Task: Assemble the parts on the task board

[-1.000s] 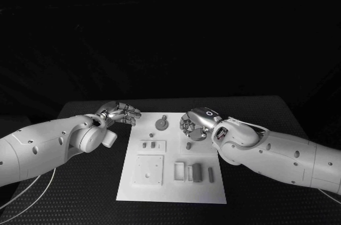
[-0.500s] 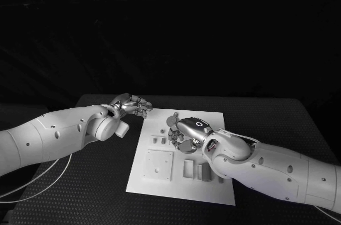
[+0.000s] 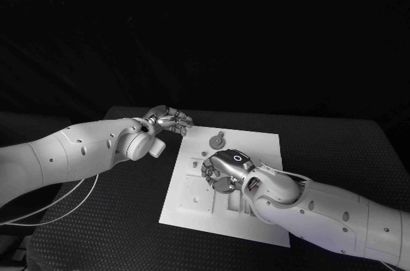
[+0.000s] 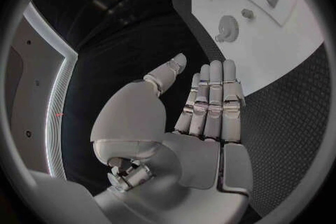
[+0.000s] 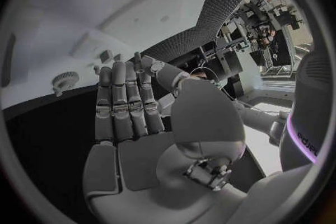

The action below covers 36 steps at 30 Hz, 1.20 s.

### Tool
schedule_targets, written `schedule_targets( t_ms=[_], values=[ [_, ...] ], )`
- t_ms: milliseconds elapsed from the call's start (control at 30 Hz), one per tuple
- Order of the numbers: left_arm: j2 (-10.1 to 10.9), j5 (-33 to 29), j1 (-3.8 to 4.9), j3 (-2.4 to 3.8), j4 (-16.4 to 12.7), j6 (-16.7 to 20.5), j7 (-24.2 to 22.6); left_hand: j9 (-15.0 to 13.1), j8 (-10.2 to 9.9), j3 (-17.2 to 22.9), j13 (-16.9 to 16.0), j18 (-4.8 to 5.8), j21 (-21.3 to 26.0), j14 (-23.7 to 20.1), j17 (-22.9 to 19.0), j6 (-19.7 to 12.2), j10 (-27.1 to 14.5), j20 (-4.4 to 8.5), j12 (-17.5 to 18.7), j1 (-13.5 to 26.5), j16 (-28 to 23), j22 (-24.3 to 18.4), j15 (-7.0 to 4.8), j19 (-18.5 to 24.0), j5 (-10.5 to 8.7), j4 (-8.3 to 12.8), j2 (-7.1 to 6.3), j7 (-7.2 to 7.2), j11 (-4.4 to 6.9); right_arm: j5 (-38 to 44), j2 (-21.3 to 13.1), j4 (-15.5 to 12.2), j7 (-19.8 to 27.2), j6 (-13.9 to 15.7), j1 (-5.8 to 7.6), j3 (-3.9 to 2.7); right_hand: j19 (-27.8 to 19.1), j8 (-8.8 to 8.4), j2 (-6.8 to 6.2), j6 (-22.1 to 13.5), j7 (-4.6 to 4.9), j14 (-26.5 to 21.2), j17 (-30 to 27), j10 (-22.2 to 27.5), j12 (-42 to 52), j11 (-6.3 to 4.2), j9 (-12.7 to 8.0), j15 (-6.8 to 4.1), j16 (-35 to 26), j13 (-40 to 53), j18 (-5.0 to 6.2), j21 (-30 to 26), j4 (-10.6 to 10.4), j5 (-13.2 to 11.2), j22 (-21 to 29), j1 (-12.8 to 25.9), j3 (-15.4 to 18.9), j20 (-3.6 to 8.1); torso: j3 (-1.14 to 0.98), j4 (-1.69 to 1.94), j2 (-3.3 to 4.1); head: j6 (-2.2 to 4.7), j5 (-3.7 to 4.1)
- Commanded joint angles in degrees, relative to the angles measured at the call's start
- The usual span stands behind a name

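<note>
Hovering right hand [image 3: 224, 171] hides board [image 3: 256, 142] parts beside gear [image 3: 218, 141].

No text, number or brand can be read on the task board [image 3: 256, 143], the parts or the bench [image 3: 342, 146]. The right hand [image 3: 224, 171] carries a small ring-shaped mark on its back, and nothing legible besides.

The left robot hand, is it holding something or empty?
Empty. The left robot hand has straight fingers with nothing between them, beside the task board.
</note>
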<state>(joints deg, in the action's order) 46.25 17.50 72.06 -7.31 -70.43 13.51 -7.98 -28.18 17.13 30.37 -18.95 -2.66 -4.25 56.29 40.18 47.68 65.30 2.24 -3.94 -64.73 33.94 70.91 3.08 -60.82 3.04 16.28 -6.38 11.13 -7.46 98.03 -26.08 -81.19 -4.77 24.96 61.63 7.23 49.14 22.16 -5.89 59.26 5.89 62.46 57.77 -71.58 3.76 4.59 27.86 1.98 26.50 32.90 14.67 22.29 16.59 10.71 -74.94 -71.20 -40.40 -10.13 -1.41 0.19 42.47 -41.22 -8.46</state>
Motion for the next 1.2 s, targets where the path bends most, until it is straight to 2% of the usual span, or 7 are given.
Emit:
schedule_targets(
  t_ms=[33,133,367,533,767,1200],
  values=[
    [-0.24,0.17,0.13,0.05,-0.08,0.20,-0.62,0.06,-0.16,-0.07,0.07,-0.76,0.33,0.16,0.11,-0.48,-0.24,0.04,-0.11,-0.40,-0.40,-0.09,0.33,-0.26,0.27,0.01,-0.20,-0.05,0.03,1.93,0.51,0.67,0.70,-0.55,-0.36,0.61,0.31,-0.16,0.56,0.17,0.01,0.47,-0.08,-0.81,0.21,-0.51,0.07,-0.10,0.11,0.02,0.32,0.13,0.05,0.18,-1.19,-0.03,-0.29,0.13,-0.07,-0.05,-0.01,-0.07,-0.28],
    [-0.32,0.17,0.16,0.05,-0.08,0.16,-0.60,0.05,-0.15,-0.06,0.07,-0.76,0.33,0.17,0.12,-0.48,-0.24,0.03,-0.11,-0.41,-0.42,-0.09,0.33,-0.26,0.27,0.01,-0.21,-0.05,0.03,2.19,0.84,1.32,0.72,-0.29,-0.65,0.90,0.32,-0.17,0.57,0.17,0.01,0.48,-0.09,-0.82,0.21,-0.52,0.08,-0.10,0.11,0.01,0.32,0.13,0.06,0.18,-1.19,-0.04,-0.29,0.14,-0.04,0.01,0.03,-0.37,-0.65],
    [-0.38,0.17,0.16,0.04,0.03,0.09,-0.59,0.05,-0.13,-0.05,0.07,-0.76,0.33,0.17,0.15,-0.49,-0.25,0.03,-0.12,-0.43,-0.44,-0.10,0.34,-0.26,0.27,0.00,-0.21,-0.05,0.02,2.28,1.33,2.38,0.99,-0.15,-1.64,0.97,0.35,-0.19,0.57,0.18,0.01,0.52,-0.10,-0.84,0.22,-0.52,0.10,-0.11,0.12,-0.01,0.32,0.15,0.06,0.18,-1.20,-0.05,-0.28,0.15,-0.05,0.02,-0.01,-1.33,-1.66],
    [-0.45,0.17,0.16,0.04,0.07,-0.13,-0.65,0.05,-0.12,-0.05,0.07,-0.76,0.33,0.18,0.16,-0.50,-0.26,0.03,-0.13,-0.45,-0.46,-0.11,0.34,-0.26,0.27,-0.01,-0.21,-0.05,0.02,2.22,1.62,2.74,1.19,-0.04,-2.44,1.02,0.36,-0.20,0.58,0.19,0.01,0.54,-0.11,-0.85,0.22,-0.52,0.11,-0.12,0.13,-0.02,0.32,0.16,0.06,0.18,-1.20,-0.03,-0.27,0.15,-0.10,-0.06,0.00,-1.62,-2.05],
    [-0.53,0.17,0.16,0.04,0.08,-0.25,-0.62,0.04,-0.10,-0.05,0.07,-0.75,0.34,0.18,0.19,-0.50,-0.26,0.02,-0.13,-0.45,-0.49,-0.12,0.34,-0.26,0.27,-0.02,-0.21,-0.05,0.02,2.15,1.67,2.77,1.30,-0.19,-2.60,1.04,0.38,-0.23,0.60,0.18,0.01,0.56,-0.13,-0.85,0.21,-0.52,0.13,-0.12,0.12,-0.04,0.32,0.16,0.06,0.18,-1.20,-0.02,-0.26,0.16,-0.13,-0.10,0.03,-1.79,-2.10],
    [-0.60,0.17,0.16,0.04,0.12,-0.33,-0.63,0.04,-0.07,-0.05,0.08,-0.74,0.34,0.19,0.23,-0.54,-0.29,0.01,-0.14,-0.44,-0.55,-0.14,0.35,-0.25,0.27,-0.05,-0.20,-0.04,0.01,2.24,1.89,3.43,1.42,-0.41,-2.81,1.08,0.39,-0.27,0.64,0.16,0.02,0.58,-0.16,-0.86,0.20,-0.52,0.16,-0.12,0.12,-0.08,0.32,0.16,0.06,0.18,-1.19,0.01,-0.24,0.17,-0.06,-0.06,-0.01,-1.90,-1.86]
  ],
)
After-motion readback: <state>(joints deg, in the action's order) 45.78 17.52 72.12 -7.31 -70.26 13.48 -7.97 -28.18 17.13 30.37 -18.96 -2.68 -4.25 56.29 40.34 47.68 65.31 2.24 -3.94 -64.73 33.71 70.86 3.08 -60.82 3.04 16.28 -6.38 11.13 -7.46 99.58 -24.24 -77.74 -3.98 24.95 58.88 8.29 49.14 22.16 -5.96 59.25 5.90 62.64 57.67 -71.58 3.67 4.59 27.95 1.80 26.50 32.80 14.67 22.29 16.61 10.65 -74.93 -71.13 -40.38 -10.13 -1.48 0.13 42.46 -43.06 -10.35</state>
